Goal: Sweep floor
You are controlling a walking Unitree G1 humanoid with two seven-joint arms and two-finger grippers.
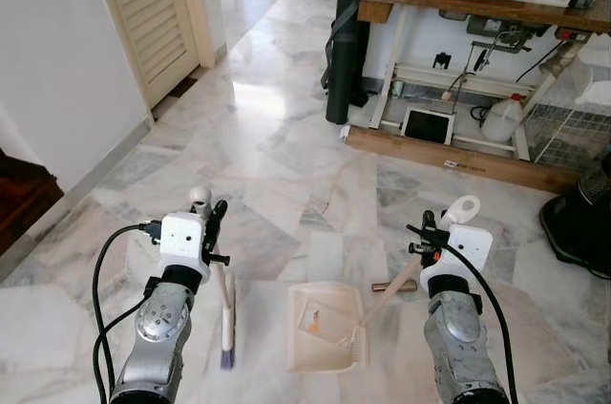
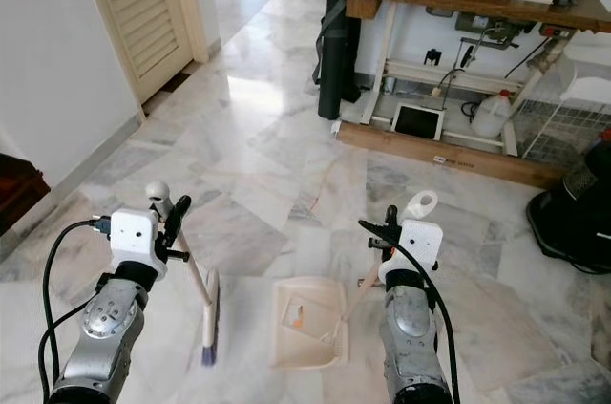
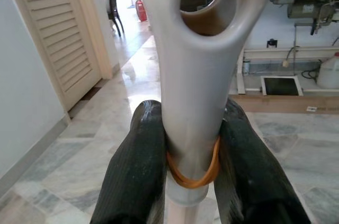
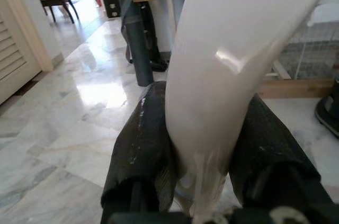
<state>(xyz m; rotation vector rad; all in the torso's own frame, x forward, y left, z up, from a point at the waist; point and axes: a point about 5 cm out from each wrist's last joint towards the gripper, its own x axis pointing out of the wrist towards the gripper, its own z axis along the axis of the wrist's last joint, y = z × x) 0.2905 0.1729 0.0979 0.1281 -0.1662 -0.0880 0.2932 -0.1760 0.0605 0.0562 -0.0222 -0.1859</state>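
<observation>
Pincers grip broom (image 1: 227, 313) and dustpan (image 1: 327, 328); workbench (image 1: 477, 3) ahead.

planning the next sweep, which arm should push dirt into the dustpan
Left, probably. Its gripper holds the broom, whose bristles sit on the floor just left of the dustpan. The right gripper only steadies the dustpan's handle.

The long-handled cream plastic broom (image 1: 227, 313) stands nearly upright, its dark purple bristles touching the grey-veined marble floor (image 1: 277, 137), its looped handle end uppermost. Just beside it, the cream plastic dustpan (image 1: 326, 328) lies flat on the floor, with orange scraps inside and its long handle slanting upward.
</observation>
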